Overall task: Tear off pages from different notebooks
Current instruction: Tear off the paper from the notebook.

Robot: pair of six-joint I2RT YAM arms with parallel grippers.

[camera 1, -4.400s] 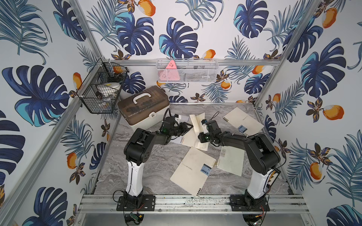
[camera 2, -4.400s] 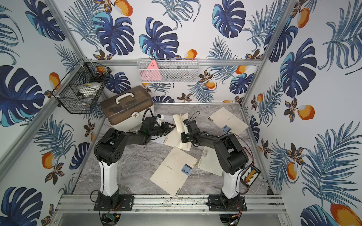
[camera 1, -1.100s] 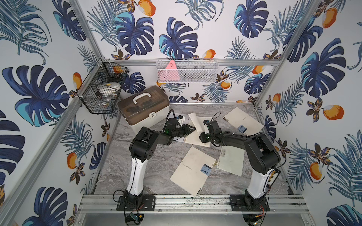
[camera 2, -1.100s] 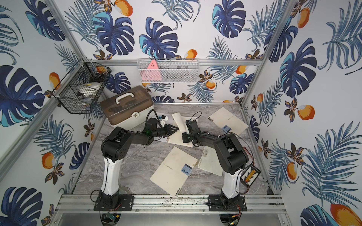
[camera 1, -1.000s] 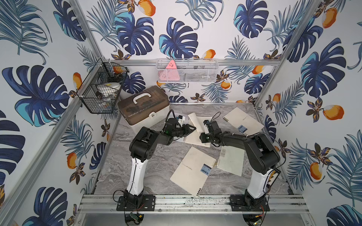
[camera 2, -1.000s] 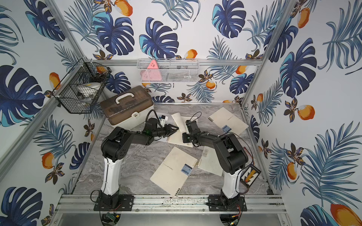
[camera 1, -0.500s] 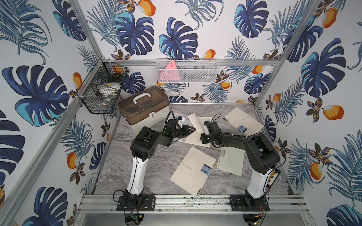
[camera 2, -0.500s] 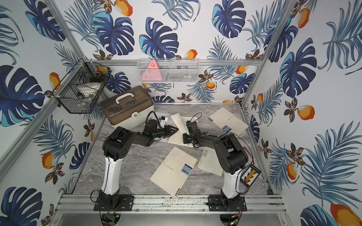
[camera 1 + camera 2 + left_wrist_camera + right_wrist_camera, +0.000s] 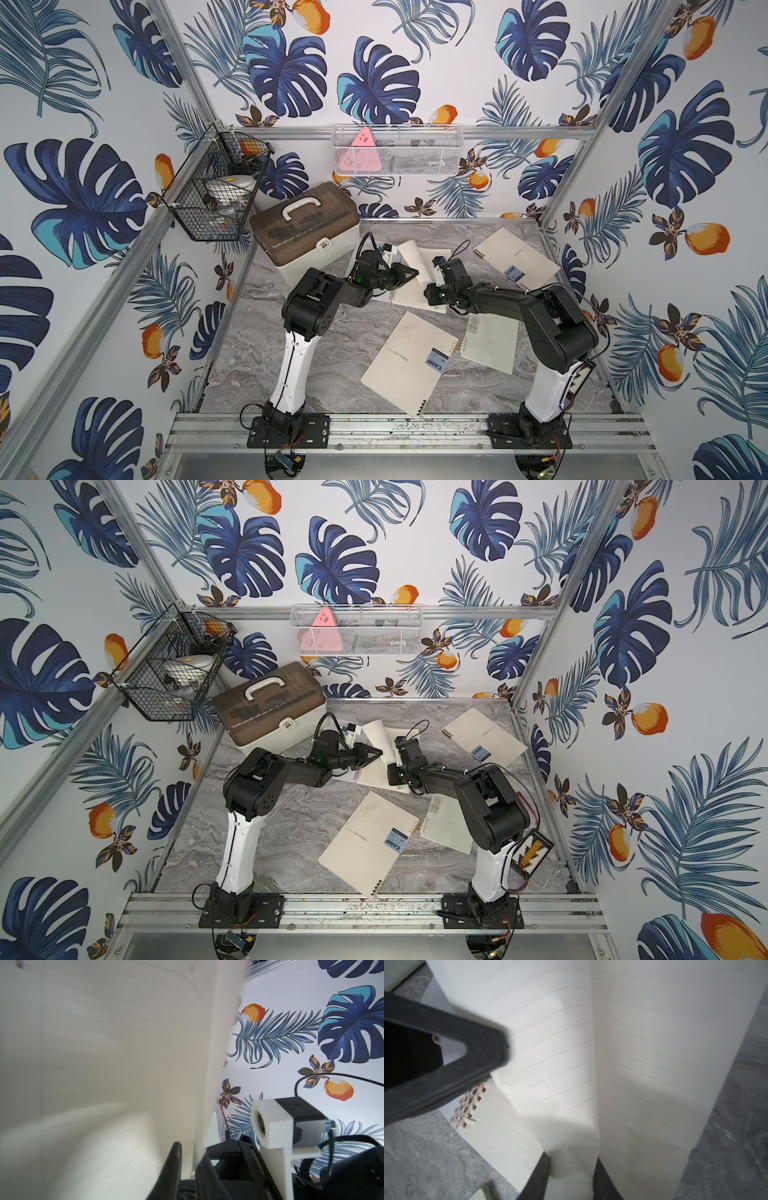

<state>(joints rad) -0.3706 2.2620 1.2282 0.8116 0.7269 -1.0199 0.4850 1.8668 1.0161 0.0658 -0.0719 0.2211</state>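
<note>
A small open notebook (image 9: 409, 298) (image 9: 373, 780) lies at the middle back of the table, its coil (image 9: 466, 1105) toward the left arm. One lined page (image 9: 411, 253) (image 9: 376, 731) (image 9: 560, 1043) (image 9: 124, 1043) stands up from it, curled and folded. My right gripper (image 9: 430, 286) (image 9: 395, 771) (image 9: 571, 1167) is shut on the page's bunched fold. My left gripper (image 9: 412, 272) (image 9: 377, 753) (image 9: 190, 1151) has the page's edge between nearly closed jaws; whether the pads press it does not show.
Three closed notebooks lie around: a large CAMP one (image 9: 405, 365) at the front, a smaller one (image 9: 490, 345) beside it, another CAMP one (image 9: 515, 257) at back right. A brown-lidded box (image 9: 305, 232) stands back left, under a wire basket (image 9: 212, 195).
The left gripper has slid right up to the raised page, and its jaws have drawn close together around the page's edge. The right gripper has stayed put, holding the fold.
</note>
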